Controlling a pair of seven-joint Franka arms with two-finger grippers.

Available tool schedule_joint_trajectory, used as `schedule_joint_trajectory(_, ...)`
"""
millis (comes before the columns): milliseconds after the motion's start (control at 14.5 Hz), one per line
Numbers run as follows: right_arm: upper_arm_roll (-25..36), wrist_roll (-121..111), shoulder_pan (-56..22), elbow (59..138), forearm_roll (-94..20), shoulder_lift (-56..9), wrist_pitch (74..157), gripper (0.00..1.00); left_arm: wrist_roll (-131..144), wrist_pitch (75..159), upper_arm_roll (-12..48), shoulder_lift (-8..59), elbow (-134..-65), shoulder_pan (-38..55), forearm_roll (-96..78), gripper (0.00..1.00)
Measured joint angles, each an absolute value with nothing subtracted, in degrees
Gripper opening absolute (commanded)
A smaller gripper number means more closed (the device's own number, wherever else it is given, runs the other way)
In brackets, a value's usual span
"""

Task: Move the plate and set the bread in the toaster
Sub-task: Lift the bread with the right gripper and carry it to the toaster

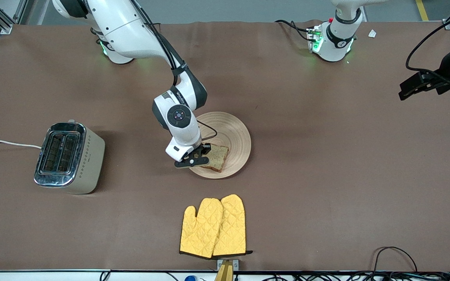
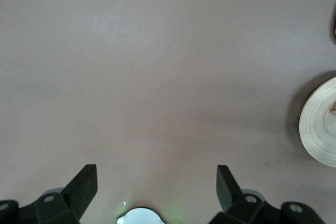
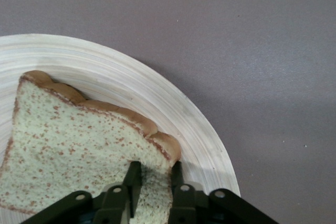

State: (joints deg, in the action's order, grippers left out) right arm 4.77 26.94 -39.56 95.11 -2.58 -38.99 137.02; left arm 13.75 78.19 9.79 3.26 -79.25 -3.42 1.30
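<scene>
The light-wood plate [image 1: 233,132] lies mid-table with the brown bread slice [image 1: 217,157] on its part nearest the front camera. My right gripper [image 1: 199,154] is down at the plate's rim toward the toaster, closing on one corner of the bread. In the right wrist view the fingers [image 3: 132,174] are still apart at the speckled slice's crust corner, over the plate [image 3: 157,90]. The cream and chrome toaster [image 1: 68,156] stands toward the right arm's end, slots up. My left gripper [image 1: 409,90] waits open and empty above bare table at the left arm's end [image 2: 157,182].
Two yellow oven mitts [image 1: 214,227] lie nearer the front camera than the plate. The toaster's white cord [image 1: 6,143] runs off the table's end. The plate's rim shows at the edge of the left wrist view [image 2: 320,124].
</scene>
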Motion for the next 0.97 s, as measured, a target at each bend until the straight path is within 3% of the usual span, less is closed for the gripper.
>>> schedule_joint_trajectory(345,5.0,26.9,-39.6,92.8,-2.5,-38.8,132.6,0.0,13.5,81.9,7.7,-2.3,-87.5,-1.0,0.5,1.0)
schedule_joint_trajectory(690,6.8,26.9,-38.4,82.3,-1.9,-37.3,111.4,0.0,13.5,82.2,7.7,-3.5,-89.0,-0.9,0.5,1.0)
schedule_joint_trajectory(966,12.0,21.7,-36.2,77.1,-1.6,-33.4,98.6,0.0,13.5,82.3,7.8,-3.5,-89.0,-0.8,0.5,1.0)
